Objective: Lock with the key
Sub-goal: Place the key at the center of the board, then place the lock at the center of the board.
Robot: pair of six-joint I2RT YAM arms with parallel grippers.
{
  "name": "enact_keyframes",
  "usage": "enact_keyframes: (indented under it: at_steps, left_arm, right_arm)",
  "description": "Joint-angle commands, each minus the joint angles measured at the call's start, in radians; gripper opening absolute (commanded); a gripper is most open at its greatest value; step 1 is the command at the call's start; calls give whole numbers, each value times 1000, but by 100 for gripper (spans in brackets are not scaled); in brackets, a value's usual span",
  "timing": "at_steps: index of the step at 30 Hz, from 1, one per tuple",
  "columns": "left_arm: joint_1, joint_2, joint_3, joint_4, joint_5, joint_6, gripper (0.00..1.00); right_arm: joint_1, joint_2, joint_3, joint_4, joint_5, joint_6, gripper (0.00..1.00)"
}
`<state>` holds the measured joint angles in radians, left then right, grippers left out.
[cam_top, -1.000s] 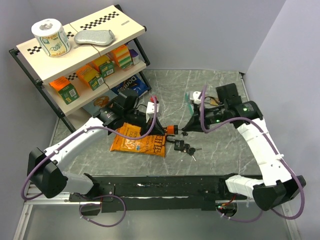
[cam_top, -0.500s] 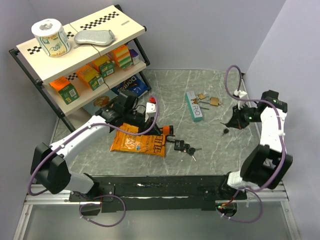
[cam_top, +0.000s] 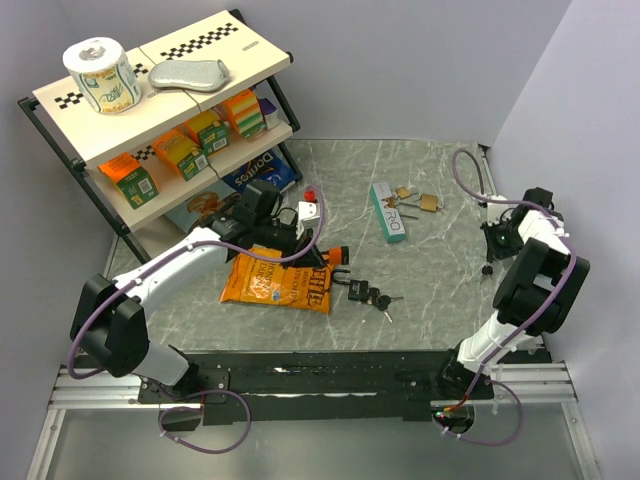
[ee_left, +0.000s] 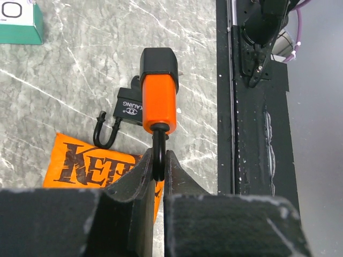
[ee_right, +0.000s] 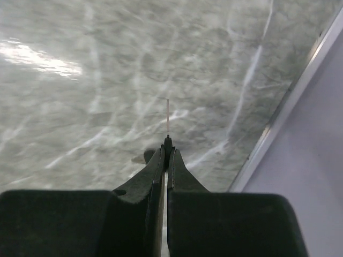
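Orange padlock [ee_left: 158,104] pinched by its black shackle in clenched left claw [ee_left: 157,160], above bench [ee_left: 80,59] near front edge, over black padlock [ee_left: 128,107] and beside chip bag [ee_left: 86,166]. Thin key [ee_left: 168,120] nipped in tightly closed right claw [ee_right: 165,152], close to bench's right edge.

Left arm [cam_top: 170,275] stretches forward and to the right from its base, elbow low; left gripper [ee_left: 158,163] is pinched tight on the shackle of the padlock [ee_left: 158,96]; right arm [cam_top: 535,270] is folded steeply, far out to the right, wrist turned down; right gripper [ee_right: 165,152] is closed on what looks like a key [ee_right: 167,115], seen edge-on.
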<state>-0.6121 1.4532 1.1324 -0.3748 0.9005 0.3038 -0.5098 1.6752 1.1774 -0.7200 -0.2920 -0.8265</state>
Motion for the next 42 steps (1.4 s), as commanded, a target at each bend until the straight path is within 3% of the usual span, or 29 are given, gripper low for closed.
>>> enact_keyframes:
  at_steps: [1,9,10,13,14,16,21,22,26,30,35,42]
  left_arm:
    - [0,-2,-8,71,17,-12,1]
    - [-1,30,-14,91,15,-37,1]
    - [-2,35,-14,93,17,-40,1]
    - [-2,59,9,67,18,-46,1]
    - [0,67,16,60,8,-55,1]
    - [-3,101,55,34,2,-65,1]
    - [-8,179,153,-18,-6,-167,1]
    - [-9,191,167,-19,3,-189,1]
    - [-17,263,243,-30,60,-360,1]
    - [-31,308,279,-36,115,-466,1]
    - [-49,325,288,-36,138,-543,1]
    - [-78,308,262,-6,181,-594,1]
  right_arm:
    - [-10,40,-18,93,77,-3,0]
    - [-9,52,-4,105,24,18,12]
    - [-10,52,1,103,21,21,18]
    - [-7,25,2,96,5,20,50]
    - [-7,-6,-2,94,-4,20,65]
    - [-4,-41,-7,73,-53,12,80]
    - [36,-228,-8,-22,-252,-19,84]
    - [78,-305,-18,-38,-284,-31,95]
    - [269,-540,-129,-10,-413,-65,99]
    - [534,-751,-226,65,-415,-54,99]
    - [857,-828,-315,212,-285,-60,99]
    - [1057,-829,-395,284,-225,-172,95]
